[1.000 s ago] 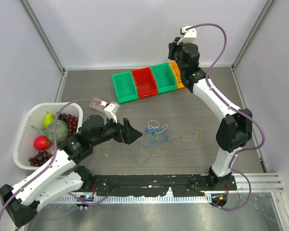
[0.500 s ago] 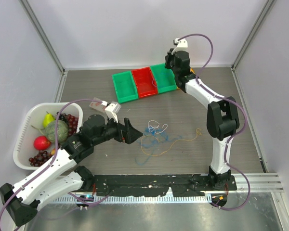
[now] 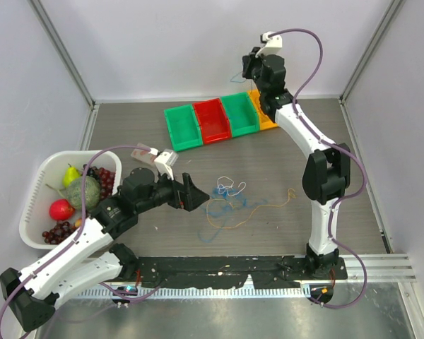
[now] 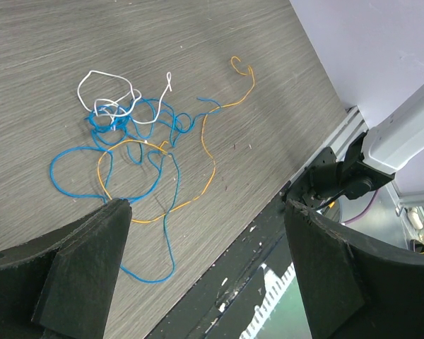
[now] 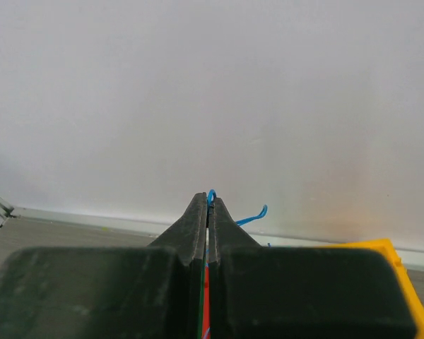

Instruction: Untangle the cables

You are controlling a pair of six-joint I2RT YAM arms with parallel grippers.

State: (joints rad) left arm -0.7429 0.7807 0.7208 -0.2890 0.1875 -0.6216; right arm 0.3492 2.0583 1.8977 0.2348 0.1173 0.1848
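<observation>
Tangle of cables [image 3: 230, 199] lies on the table [image 3: 127, 134], mid-workspace between the two arms, nearer the left one. Left wrist view: white cable [image 4: 104, 71] makes a small loop at the far end, the blue cable [image 4: 99, 121] is knotted up just under it and runs out into bigger loops toward the camera, and the orange cable [image 4: 213, 166] weaves through the blue, with a long tail ending in a hook off to the side. All three cross each other in the middle, not separated. Left gripper [image 3: 191, 192] hovers well above the table, just beside the tangle on its left. Its fingers are spread wide with nothing between them, and they don't touch any wire. Right arm is stretched up and back. The right gripper [image 5: 209, 201] is high over the far end of the table, above the row of bins, well apart from the tangle. Its fingers are clenched tight with a thin blue strand [image 5: 253, 215] pinched at the tips: a small loop pokes out the top and a short curled end sticks out to the side. Can't tell from these views how far that strand hangs down or whether it connects to the pile. Bins run green [image 3: 182, 127], red [image 3: 212, 120], green [image 3: 239, 113], yellow [image 3: 266, 119]. A white basket [image 3: 37, 185] with fruit sits at the left edge.
</observation>
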